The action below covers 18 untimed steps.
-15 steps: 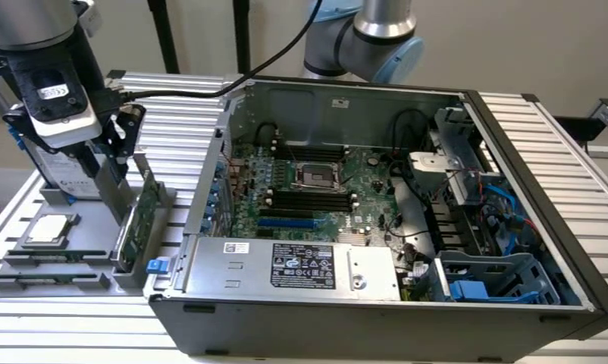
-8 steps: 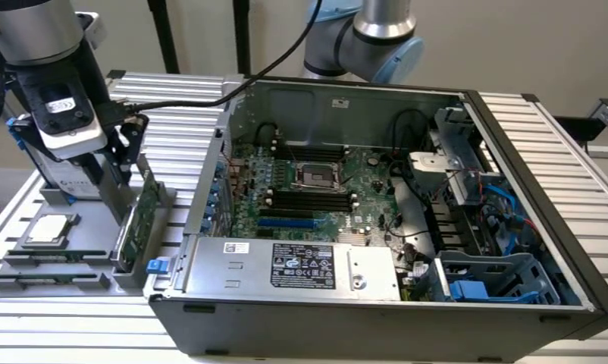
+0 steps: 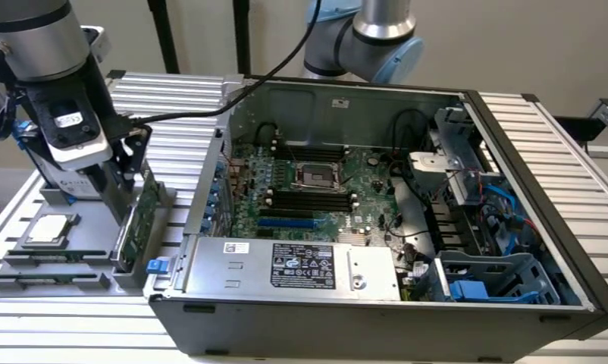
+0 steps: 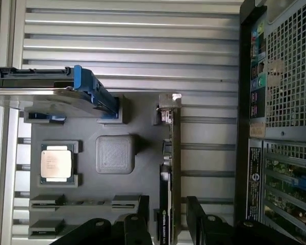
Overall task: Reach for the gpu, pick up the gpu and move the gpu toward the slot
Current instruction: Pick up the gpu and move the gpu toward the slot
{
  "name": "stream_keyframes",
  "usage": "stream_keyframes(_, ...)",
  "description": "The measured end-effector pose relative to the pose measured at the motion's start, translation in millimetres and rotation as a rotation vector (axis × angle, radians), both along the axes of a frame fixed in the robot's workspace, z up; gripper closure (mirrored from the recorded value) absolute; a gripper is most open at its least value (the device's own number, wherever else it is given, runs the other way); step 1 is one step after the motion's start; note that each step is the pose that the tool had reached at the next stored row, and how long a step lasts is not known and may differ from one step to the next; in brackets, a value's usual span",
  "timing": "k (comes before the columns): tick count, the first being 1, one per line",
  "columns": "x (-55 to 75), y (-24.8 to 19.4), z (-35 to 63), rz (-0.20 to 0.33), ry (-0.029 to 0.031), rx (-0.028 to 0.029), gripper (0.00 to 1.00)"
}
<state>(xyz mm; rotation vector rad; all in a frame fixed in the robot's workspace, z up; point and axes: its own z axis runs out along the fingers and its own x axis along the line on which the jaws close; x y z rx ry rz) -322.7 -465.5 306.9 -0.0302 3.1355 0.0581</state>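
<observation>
1 gpu (image 4: 171, 168), thin and green, stands on edge in a groove of the gray tray (image 4: 143, 168). It runs along the tray's edge nearest the computer case (image 4: 280, 102), and its silver bracket (image 4: 168, 100) is at the end away from the arm. The gripper (image 4: 168, 224) is right on it: jaws only partly open, 2 black fingers (image 4: 142, 222) straddling the card, 1 per flat side. There is a gap on both sides and nothing is held.

So the reach looks as good as done, and the pick-up is the step in hand. My read is that a grip here calls for the fingers to close square on the 2 flat faces, then a straight pull out of the groove, since a card this thin could tip or bind.

Further out, the processor chip (image 4: 56, 164) sits well apart toward the tray's opposite edge, and the hard drive (image 4: 51, 99) with blue rails stands at a far corner.
</observation>
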Motion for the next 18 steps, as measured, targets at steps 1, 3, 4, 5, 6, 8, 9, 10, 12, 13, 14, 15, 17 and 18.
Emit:
stream_keyframes(1, 0.0, 0.0, -1.8, 0.000, -0.0001, 0.0001, 0.58)
stream_keyframes(3, 0.0, 0.0, -5.5, 0.000, -0.0001, 0.0001, 0.58)
stream_keyframes(4, 0.0, 0.0, -7.3, 0.000, -0.0002, 0.0001, 0.58)
stream_keyframes(5, 0.0, 0.0, -9.1, 0.000, -0.0003, 0.0001, 0.58)
stream_keyframes(6, 0.0, 0.0, -10.9, 0.000, -0.0004, 0.0000, 0.58)
stream_keyframes(8, 0.0, -0.1, -14.6, 0.000, -0.0011, -0.0001, 0.58)
stream_keyframes(9, 0.0, -0.1, -16.5, 0.000, -0.0015, 0.0000, 0.58)
stream_keyframes(10, 0.0, -0.2, -18.3, 0.000, -0.0020, 0.0000, 0.58)
stream_keyframes(12, 0.0, -0.3, -21.9, 0.000, -0.0030, 0.0001, 0.58)
stream_keyframes(13, 0.0, -0.3, -23.7, 0.000, -0.0035, 0.0000, 0.58)
stream_keyframes(14, 0.0, -0.4, -25.5, 0.000, -0.0041, 0.0000, 0.58)
stream_keyframes(15, 0.0, -0.5, -27.3, 0.000, -0.0048, 0.0001, 0.58)
stream_keyframes(17, 0.3, -0.7, -31.0, 0.000, -0.0062, 0.0001, 0.58)
stream_keyframes(18, 0.4, -0.9, -32.8, 0.000, -0.0068, 0.0000, 0.58)
